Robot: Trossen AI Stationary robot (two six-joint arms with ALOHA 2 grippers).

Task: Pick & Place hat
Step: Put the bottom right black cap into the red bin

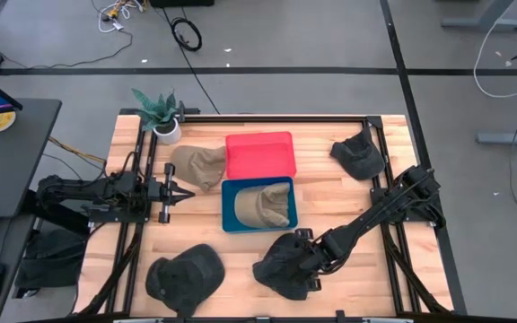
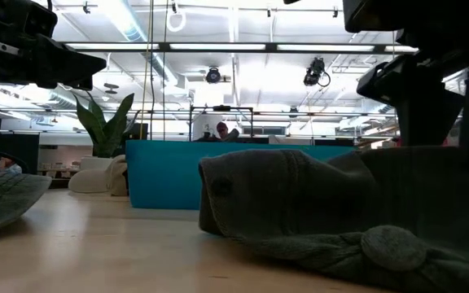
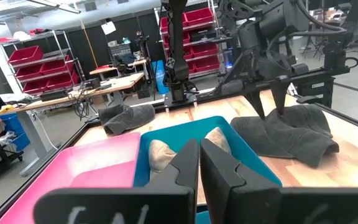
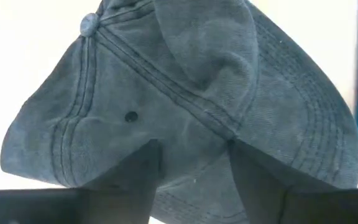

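A dark grey cap (image 1: 281, 266) lies on its brim and crown near the table's near edge, and it fills the right wrist view (image 4: 166, 81). My right gripper (image 4: 194, 174) is open and comes down on its crown, which the left wrist view also shows (image 3: 271, 112). My left gripper (image 3: 199, 163) is shut and waits at the table's left (image 1: 176, 190), pointing toward the teal bin (image 1: 232, 220). A tan cap (image 1: 263, 205) lies in that bin. My right gripper comes from above, slanting down from the table's right. Its two open fingertips (image 3: 260, 114) stand on the cloth of the cap's crown (image 4: 191, 134), a hump of that cloth between them. The cap lies flat on the table.
A pink bin (image 1: 260, 154) stands behind the teal one. Another tan cap (image 1: 197, 164) lies beside a potted plant (image 1: 162, 115). Dark caps lie at the far right (image 1: 359, 154) and near left (image 1: 185, 276). Black rails run along the table's sides.
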